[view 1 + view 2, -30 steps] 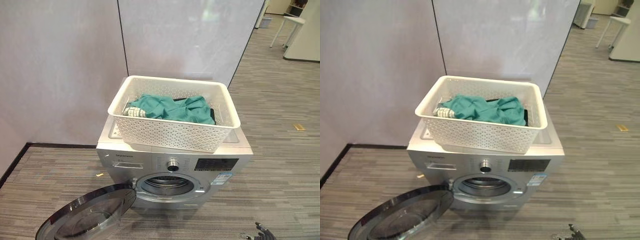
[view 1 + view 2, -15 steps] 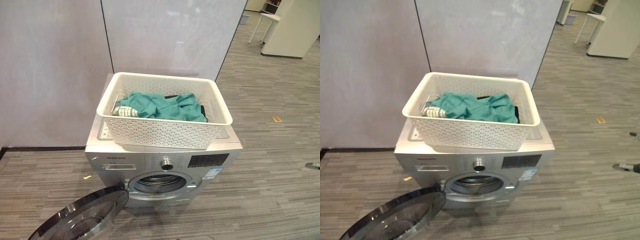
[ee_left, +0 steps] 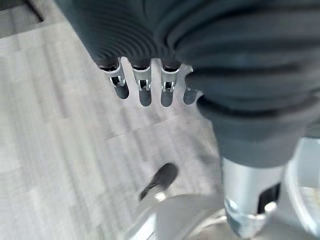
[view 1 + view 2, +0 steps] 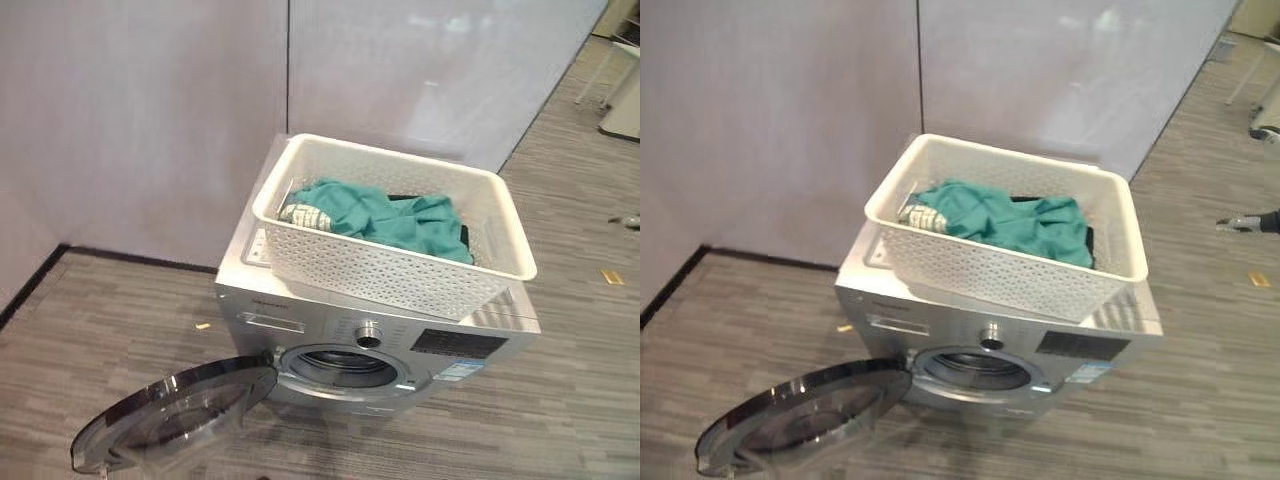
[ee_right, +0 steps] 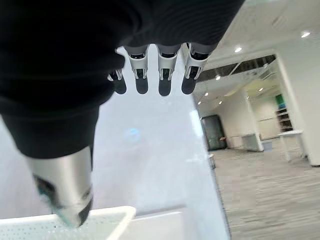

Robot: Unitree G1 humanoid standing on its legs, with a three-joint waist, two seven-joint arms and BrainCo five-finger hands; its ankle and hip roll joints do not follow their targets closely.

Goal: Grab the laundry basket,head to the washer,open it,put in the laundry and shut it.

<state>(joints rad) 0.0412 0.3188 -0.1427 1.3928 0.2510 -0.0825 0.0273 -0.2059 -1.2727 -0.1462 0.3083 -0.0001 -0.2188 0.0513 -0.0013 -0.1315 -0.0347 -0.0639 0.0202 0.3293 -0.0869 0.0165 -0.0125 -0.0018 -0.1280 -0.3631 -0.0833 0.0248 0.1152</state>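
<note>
- In the left eye view, we see the white laundry basket [image 4: 400, 262] sitting on top of the silver washer [image 4: 300, 305]. We think it sits up there so both of our hands are free, and so the clothes are close to the hole below.
- Inside the basket lies a teal cloth [image 4: 385, 220], bunched up. A small striped cloth [image 4: 303, 215] peeks out at one end, and something dark [image 4: 462, 236] hides under the teal at the other end. The basket is far from full.
- The washer's round door [image 4: 175, 420] hangs wide open, low by the floor. The drum opening [image 4: 345, 365] looks dark, and we see no clothes in it. So we judge the door step is done and the laundry must go in next.
- In the right eye view, the scene is the same. At the edge, our right hand [image 4: 1240, 224] shows above the striped floor [image 4: 1210, 400].
- In the left wrist view, our left hand [image 3: 145, 85] hangs over the floor. Its fingers are straight, side by side, and hold nothing.
- In the right wrist view, our right hand [image 5: 150, 75] is up by the pale wall [image 5: 150, 165]. Its fingers are straight too, with nothing in them. A corner of the basket rim [image 5: 107, 217] shows just past the thumb, not touching.
</note>
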